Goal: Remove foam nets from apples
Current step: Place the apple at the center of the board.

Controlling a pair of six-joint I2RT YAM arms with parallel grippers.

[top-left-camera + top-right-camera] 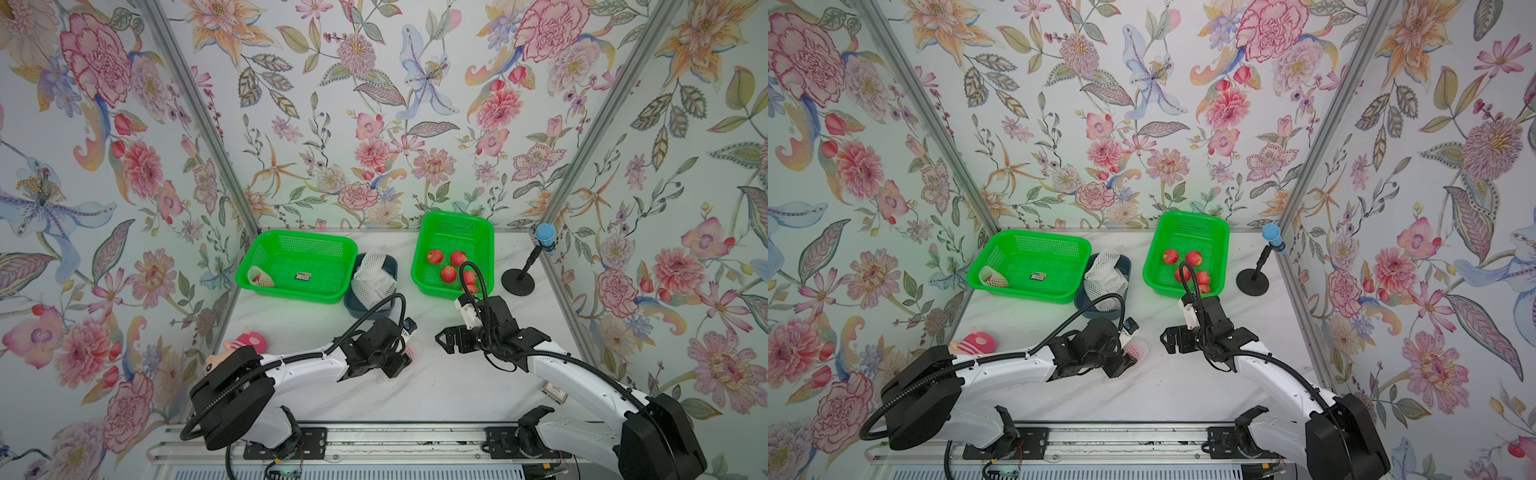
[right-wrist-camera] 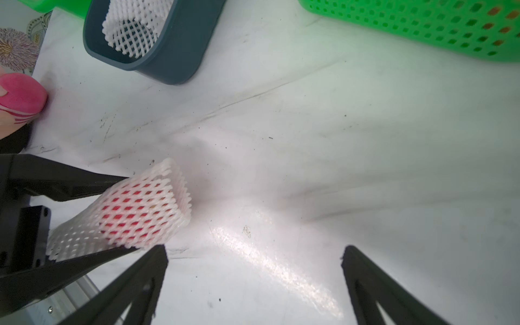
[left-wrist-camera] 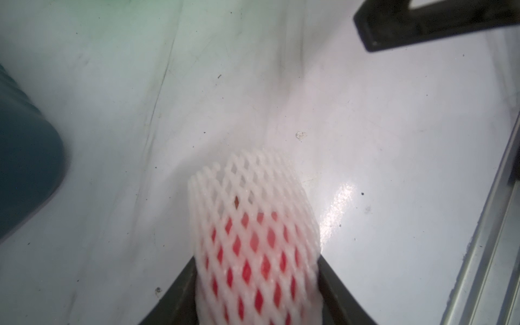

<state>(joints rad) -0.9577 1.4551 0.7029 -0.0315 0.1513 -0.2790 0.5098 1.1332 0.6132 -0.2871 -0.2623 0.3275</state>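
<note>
**A:** Where is the left gripper [image 3: 256,270]?

**B:** Low over the white marbled table [image 1: 436,395], near its middle, pointing toward the right arm. Its jaws are partly closed and clamp a netted apple [image 3: 254,240], with one finger on each side of the foam net [image 3: 253,180].

**A:** How does that net sit?

**B:** The sleeve covers the whole fruit, and red shows through its diamond holes. Its open end sticks out past the apple, away from the gripper. Whether it touches the table cannot be told.

**A:** And the right gripper [image 2: 254,249]?

**B:** Its jaws are spread wide and hold nothing. It faces the left gripper, and one fingertip is just beside the net's free end but apart from it.

**A:** Where is the other fruit?

**B:** Several bare red apples [image 1: 448,274] lie in the green basket [image 1: 453,215] at the back right, partly behind the right arm's cable. A second netted apple [image 1: 261,277] lies in the near left corner of the wider green basket [image 1: 307,249] at the back left. A small label [image 1: 302,275] lies on that basket's floor.

**A:** Any loose nets?

**B:** Empty foam nets [image 1: 374,276] are piled in a dark blue bin [image 1: 351,303] between the two baskets, and they rise above its rim.

**A:** What else is on the table?

**B:** A pink striped plush toy [image 1: 249,340] lies by the left wall, beside the left arm. A black stand with a blue foam tip [image 1: 544,235] stands in the back right corner, just beside the apple basket.
</note>
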